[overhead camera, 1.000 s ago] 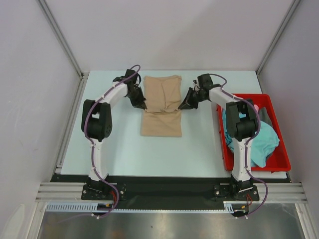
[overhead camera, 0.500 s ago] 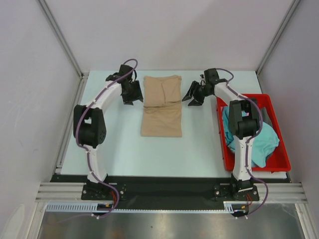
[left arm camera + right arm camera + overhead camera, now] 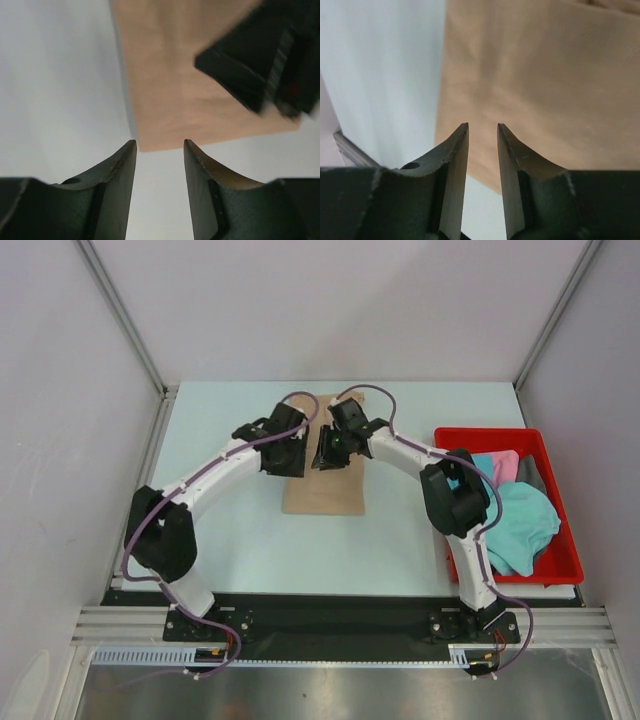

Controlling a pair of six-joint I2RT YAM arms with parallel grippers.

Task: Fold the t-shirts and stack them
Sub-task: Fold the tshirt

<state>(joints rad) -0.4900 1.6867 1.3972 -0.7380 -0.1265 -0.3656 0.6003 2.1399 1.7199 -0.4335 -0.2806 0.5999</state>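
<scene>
A tan t-shirt [image 3: 324, 492] lies folded flat in the middle of the table. My left gripper [image 3: 289, 460] and right gripper [image 3: 328, 454] hang close together over its far half and hide that part. In the left wrist view the left gripper [image 3: 159, 145] is open and empty, just off a corner of the tan cloth [image 3: 185, 100], with the right gripper's black body [image 3: 265, 65] beyond. In the right wrist view the right gripper [image 3: 482, 127] is open with a narrow gap, empty, above the tan cloth [image 3: 545, 90]. A teal t-shirt [image 3: 522, 525] and a pink one [image 3: 498, 465] lie bunched in the bin.
A red plastic bin [image 3: 488, 433] stands at the table's right side beside the right arm. Grey walls and metal frame posts close in the table at left, right and back. A black rail runs along the near edge.
Both grippers have swung in from the shirt's left and right sides to meet over its far half. The tan shirt lies in the same place.
</scene>
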